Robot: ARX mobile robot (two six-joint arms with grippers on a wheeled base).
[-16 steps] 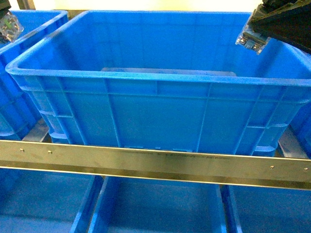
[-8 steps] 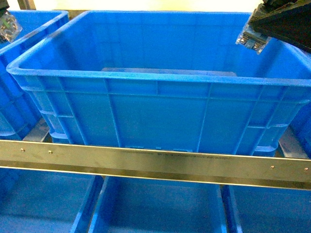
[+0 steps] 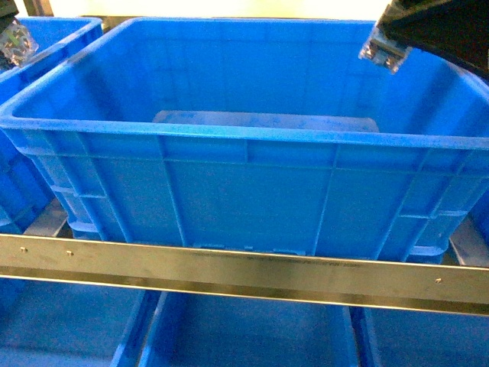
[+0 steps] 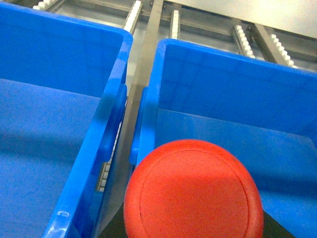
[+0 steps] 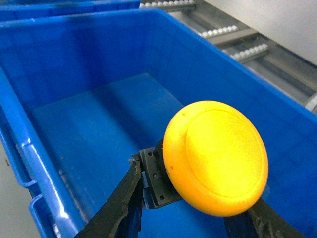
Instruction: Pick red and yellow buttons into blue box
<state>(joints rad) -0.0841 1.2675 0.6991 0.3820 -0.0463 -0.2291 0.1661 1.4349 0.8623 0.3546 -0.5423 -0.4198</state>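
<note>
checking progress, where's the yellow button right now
The yellow mushroom-cap push button is held in the right hand, above the interior of the large deep blue plastic crate, per the right wrist view.

A brushed metal rail (image 3: 244,267) with small rivets is seen running from 9 o'clock to 3 o'clock across the lower head view. Below it, at 6 o'clock, the blue floors of lower bins (image 3: 244,332) are shown, split by upright walls. At 9 o'clock a neighbouring blue crate (image 3: 30,53) is partly seen. In the left wrist view, metal framing and white roller tracks (image 4: 133,15) are laid out from 11 to 2 o'clock, with a steel divider bar (image 4: 141,84) set between two crates. In the right wrist view, roller tracks (image 5: 233,37) and a pale grey wall (image 5: 277,22) are found at 1 o'clock. Cool, bluish light is cast throughout.
</note>
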